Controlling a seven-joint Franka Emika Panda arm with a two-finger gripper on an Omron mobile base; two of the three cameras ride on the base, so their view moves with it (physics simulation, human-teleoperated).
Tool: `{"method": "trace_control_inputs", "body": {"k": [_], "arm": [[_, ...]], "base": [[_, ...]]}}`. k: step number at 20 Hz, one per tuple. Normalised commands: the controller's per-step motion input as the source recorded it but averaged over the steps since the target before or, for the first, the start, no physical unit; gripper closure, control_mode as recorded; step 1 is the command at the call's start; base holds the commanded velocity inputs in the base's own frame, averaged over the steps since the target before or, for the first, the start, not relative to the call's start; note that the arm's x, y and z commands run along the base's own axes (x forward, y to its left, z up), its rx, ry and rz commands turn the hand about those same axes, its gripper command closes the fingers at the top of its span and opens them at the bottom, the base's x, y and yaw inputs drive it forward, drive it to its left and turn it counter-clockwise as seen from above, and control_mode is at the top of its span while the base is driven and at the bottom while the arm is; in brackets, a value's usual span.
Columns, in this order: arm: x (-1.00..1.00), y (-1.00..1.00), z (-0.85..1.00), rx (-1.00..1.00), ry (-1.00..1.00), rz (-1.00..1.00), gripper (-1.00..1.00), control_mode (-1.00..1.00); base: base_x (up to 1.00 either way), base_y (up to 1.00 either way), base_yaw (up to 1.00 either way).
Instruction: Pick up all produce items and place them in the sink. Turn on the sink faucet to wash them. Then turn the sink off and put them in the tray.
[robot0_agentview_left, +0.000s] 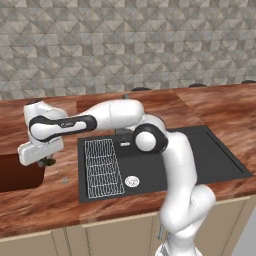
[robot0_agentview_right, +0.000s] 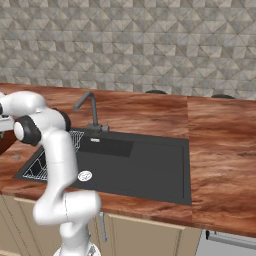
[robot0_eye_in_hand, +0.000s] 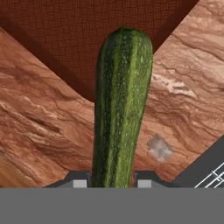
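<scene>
Reaching far out to the left of the sink (robot0_agentview_left: 200, 160), arm stretched low across the wooden counter (robot0_agentview_left: 210, 107). Gripper (robot0_agentview_left: 47, 161) hanging right at the near corner of the tray (robot0_agentview_left: 20, 172), just above the counter's edge there. Clamped on the cucumber (robot0_eye_in_hand: 120, 109), a finger tip pressed in on each side of its lower end. Seen from the hand: dark green, speckled, striped lengthwise, running straight up the middle from between the tips. Far end of it poking out over the corner of the reddish-brown tray (robot0_eye_in_hand: 87, 35), woven pattern on the tray floor. Rest of it over bare wood, off the surface, held in the air. Small grey patch (robot0_eye_in_hand: 158, 148) on the counter just beside it, toward the sink. Corner of the black basin and a bit of white wire rack (robot0_eye_in_hand: 214, 175) peeking in low on that same side.

From the left base: rack (robot0_agentview_left: 102, 167) lying in the left part of the basin, round silver drain (robot0_agentview_left: 132, 181) next to it, flat black panel off to the right. From the right base: faucet (robot0_agentview_right: 89, 111) standing upright behind the sink, spout angled out to the left, well apart from the hand. Tiled wall (robot0_agentview_right: 150, 45) behind all of it.
</scene>
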Motion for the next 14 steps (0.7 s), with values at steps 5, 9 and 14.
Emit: {"method": "trace_control_inputs", "body": {"k": [5,9,14], "arm": [[0.09,0.0,-0.36,0.0,-0.01,0.0,1.0,-1.0],[0.07,0.0,-0.33,0.02,-0.01,0.0,1.0,-1.0],[0.07,0.0,-0.24,0.05,0.0,0.0,1.0,-1.0]], "base": [[0.0,0.0,0.0],[0.0,0.0,0.0],[0.0,0.0,0.0]]}}
